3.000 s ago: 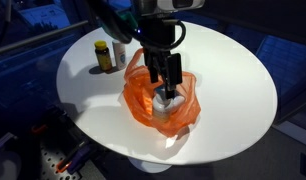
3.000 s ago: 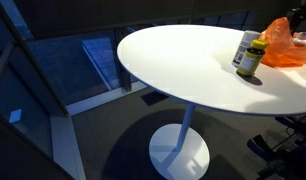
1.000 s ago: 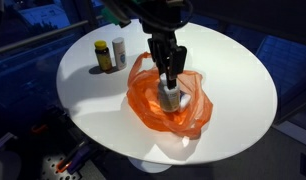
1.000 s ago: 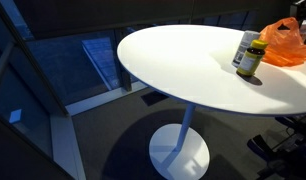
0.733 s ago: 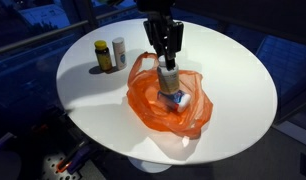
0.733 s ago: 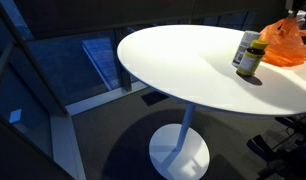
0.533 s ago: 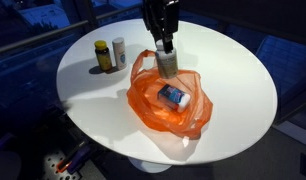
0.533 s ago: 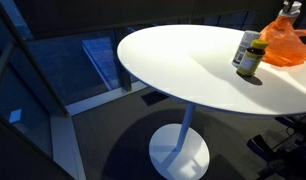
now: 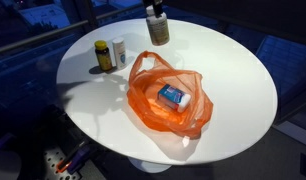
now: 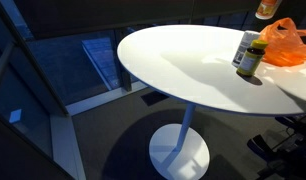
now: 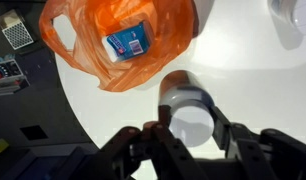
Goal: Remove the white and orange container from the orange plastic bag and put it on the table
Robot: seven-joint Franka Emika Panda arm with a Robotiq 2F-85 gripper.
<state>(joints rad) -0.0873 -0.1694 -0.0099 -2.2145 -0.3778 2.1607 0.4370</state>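
A small dark bottle with a yellow cap [image 9: 101,57] stands upright just beside a small pale bottle with a white cap [image 9: 118,52]. A flat blue-and-white packet [image 9: 173,96] lies well apart from both.

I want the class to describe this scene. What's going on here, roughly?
The robot's gripper holds the white and orange container in the air above the table, outside the orange plastic bag. The bag lies open on the table with a blue-and-white packet inside. Two small bottles stand nearby. The container is not yet set down.
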